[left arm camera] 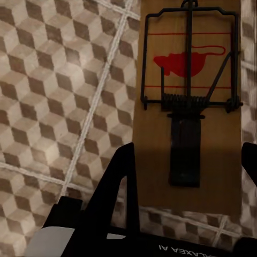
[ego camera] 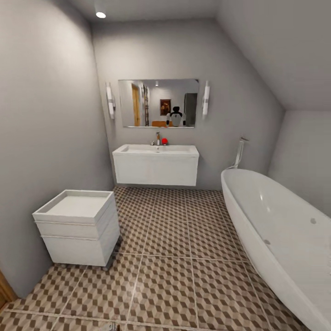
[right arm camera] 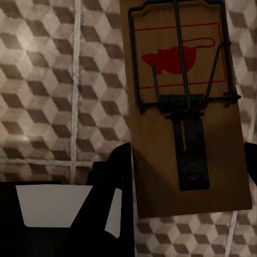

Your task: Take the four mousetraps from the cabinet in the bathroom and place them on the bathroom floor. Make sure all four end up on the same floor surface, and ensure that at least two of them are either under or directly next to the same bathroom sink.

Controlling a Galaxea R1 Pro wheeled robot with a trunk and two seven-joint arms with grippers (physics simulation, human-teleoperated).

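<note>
Tan mousetrap (left arm camera: 187, 107) with dark wire spring and red mouse print, clamped flat between the left gripper (left arm camera: 187, 171) fingers above the cube-patterned bathroom floor (left arm camera: 53, 80). Second, matching mousetrap (right arm camera: 184, 107) pinched the same way in the right gripper (right arm camera: 184, 176) (both arms pointing down at tiles). Ahead, white sink (ego camera: 156, 150) on the far wall.

The left gripper (left arm camera: 184, 160) has matte black fingers (left arm camera: 115, 193), broad and angular; its black base carries white "GALAXEA AI" lettering, seen inverted, beside a pale grey panel; the right gripper (right arm camera: 187, 166) has the same black fingers (right arm camera: 115, 198), with a pale grey panel alongside.
</note>
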